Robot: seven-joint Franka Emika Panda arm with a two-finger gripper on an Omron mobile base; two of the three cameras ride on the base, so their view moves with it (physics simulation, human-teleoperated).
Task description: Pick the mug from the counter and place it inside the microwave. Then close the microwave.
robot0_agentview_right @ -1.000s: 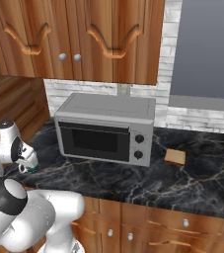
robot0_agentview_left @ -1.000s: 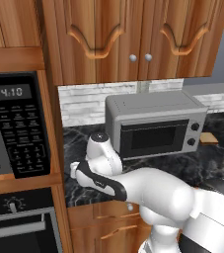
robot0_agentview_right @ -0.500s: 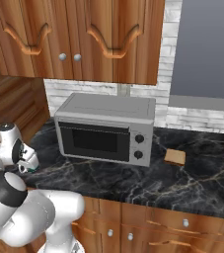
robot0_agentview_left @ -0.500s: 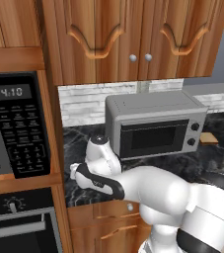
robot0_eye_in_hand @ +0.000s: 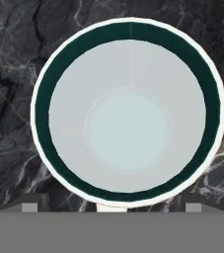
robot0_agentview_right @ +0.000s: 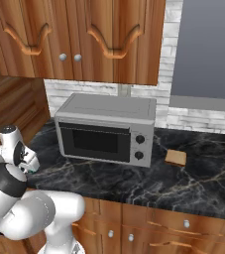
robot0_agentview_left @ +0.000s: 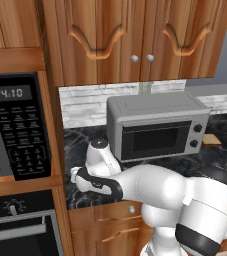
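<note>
The mug (robot0_eye_in_hand: 128, 111) stands upright on the black marble counter (robot0_eye_in_hand: 15, 59), white with a teal inner rim, seen straight from above and close. My gripper (robot0_eye_in_hand: 114, 203) hangs right over it, open, with one fingertip (robot0_eye_in_hand: 34, 203) at each side of the mug's near edge. In the left base view the gripper (robot0_agentview_left: 74, 176) points down at the counter's left end, beside the microwave (robot0_agentview_left: 17, 125). In the right base view a teal sliver of the mug (robot0_agentview_right: 29, 171) shows under the gripper (robot0_agentview_right: 28, 164).
A silver toaster oven (robot0_agentview_left: 155, 127) stands on the counter (robot0_agentview_right: 134, 183) to the right of my hand. A small brown piece (robot0_agentview_right: 175, 157) lies further right. A black oven (robot0_agentview_left: 15, 232) sits below the microwave. Wooden cabinets (robot0_agentview_right: 84, 34) hang overhead.
My hand has sunk a little toward the mug. The jaws have stayed open and the mug has not moved.
</note>
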